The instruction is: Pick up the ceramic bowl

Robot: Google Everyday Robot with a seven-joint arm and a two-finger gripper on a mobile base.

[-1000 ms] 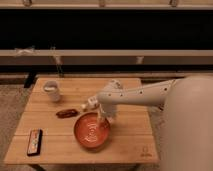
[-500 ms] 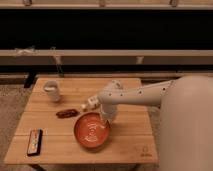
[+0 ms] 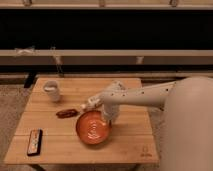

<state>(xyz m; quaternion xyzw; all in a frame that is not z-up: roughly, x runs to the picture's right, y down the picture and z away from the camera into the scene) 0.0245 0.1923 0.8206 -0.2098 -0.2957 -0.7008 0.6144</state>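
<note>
I see a lab-like test room: my gripper (image 3: 108, 120) over a wooden table (image 3: 130, 142) (carpet floor, dark railed wall behind).

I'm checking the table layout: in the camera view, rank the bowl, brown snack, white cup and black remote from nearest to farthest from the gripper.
Gripper sits at the bowl's right rim.
1. Bowl, beneath it.
2. Brown snack, left.
3. White cup, back left.
4. Black remote, front left.

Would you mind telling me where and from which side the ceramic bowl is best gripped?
Probably by its thin rim, one finger inside and one outside, coming down from above. The ceramic bowl sits upright, wide and shallow on the table, so its body looks too broad to span. The gripper is already at the right-hand rim, away from the reddish-brown item to the bowl's left.
</note>
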